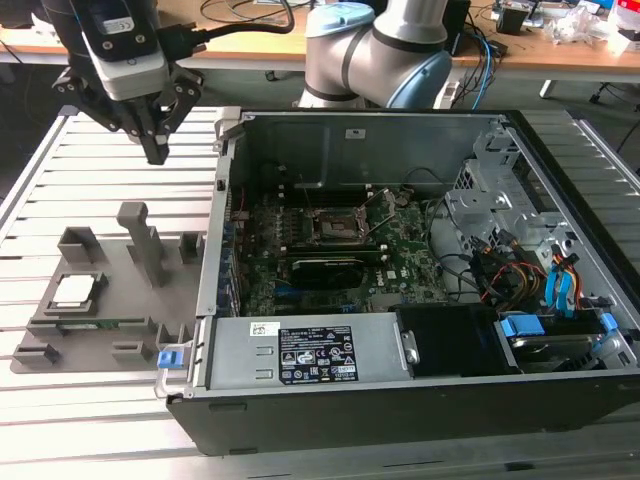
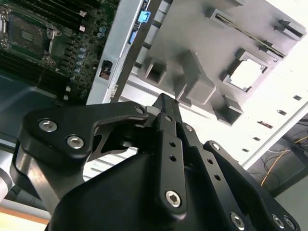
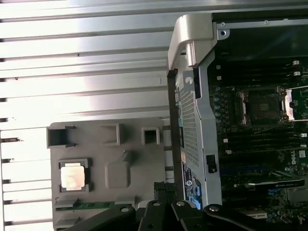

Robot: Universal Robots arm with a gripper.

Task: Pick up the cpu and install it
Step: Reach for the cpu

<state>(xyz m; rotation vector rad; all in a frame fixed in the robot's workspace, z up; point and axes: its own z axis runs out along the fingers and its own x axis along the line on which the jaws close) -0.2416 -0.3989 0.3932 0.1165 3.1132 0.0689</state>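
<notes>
The cpu [image 1: 75,290] is a small pale silvery square lying in a recess of the grey holder tray [image 1: 130,300], at the exterior view's left. It also appears in both wrist views as cpu [image 2: 248,74] and cpu [image 3: 73,176]. My gripper [image 1: 155,150] hangs high above the tray's far edge, well clear of the chip. Its black fingers [image 2: 166,120] are pressed together with nothing between them. The black socket frame [image 1: 335,225] sits on the motherboard inside the open computer case [image 1: 300,345]; the socket [image 3: 262,107] looks unoccupied.
The grey tray has upright posts [image 1: 140,235] and a thin green circuit strip [image 1: 95,322] near its front. The case's metal side wall [image 1: 215,240] rises between tray and motherboard. Cables and drive bays [image 1: 540,280] fill the case's right side. The table is slatted metal [image 1: 60,160].
</notes>
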